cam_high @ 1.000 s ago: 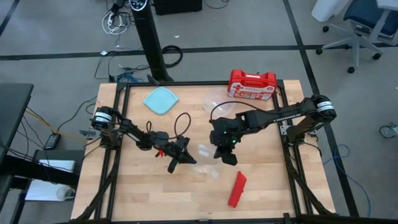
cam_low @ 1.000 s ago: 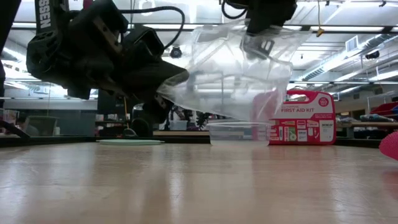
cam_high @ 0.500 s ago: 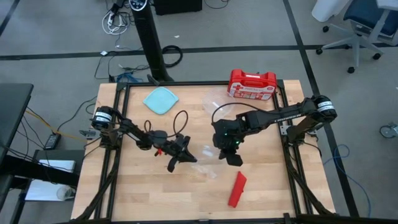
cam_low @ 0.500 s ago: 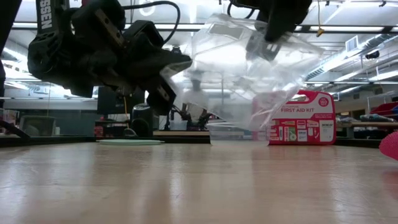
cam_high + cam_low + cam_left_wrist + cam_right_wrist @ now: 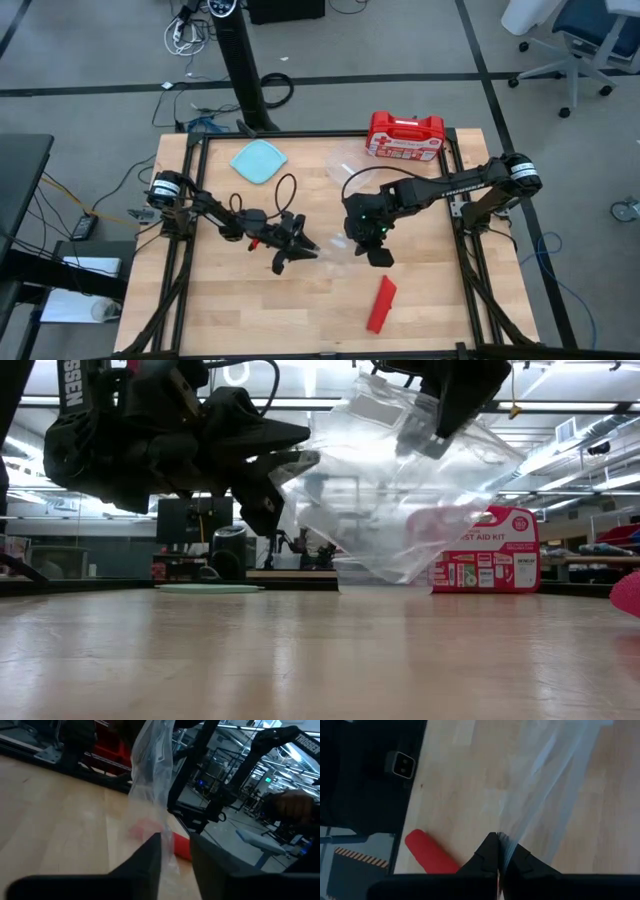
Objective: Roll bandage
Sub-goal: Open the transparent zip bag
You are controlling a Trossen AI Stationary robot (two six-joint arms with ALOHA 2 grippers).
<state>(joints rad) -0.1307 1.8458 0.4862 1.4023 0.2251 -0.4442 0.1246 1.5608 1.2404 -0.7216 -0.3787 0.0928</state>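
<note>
With my right claw [image 5: 372, 247] clamped on the clear bag [image 5: 400, 490] above mid-bench and my left claw [image 5: 296, 247] parted beside its edge, I judged I should set it aside gently, since the bandage [image 5: 381, 303] lay near the bench's front edge.

Bright red bandage [image 5: 381, 304], plain, no pattern; clear colourless bag [image 5: 400, 490], see-through, with faint whitish creases; red case [image 5: 404, 135] with white markings and white lettering on front; pale teal lid [image 5: 259, 161], plain; light wood table [image 5: 430, 290] with fine plank seams and grain, framed in black rails; dark, near-black arms, left gripper [image 5: 292, 255] and right gripper [image 5: 372, 250] black, small red spot on left wrist; white lettering on arm links; grey floor beyond, crossed by dark stripes
</note>
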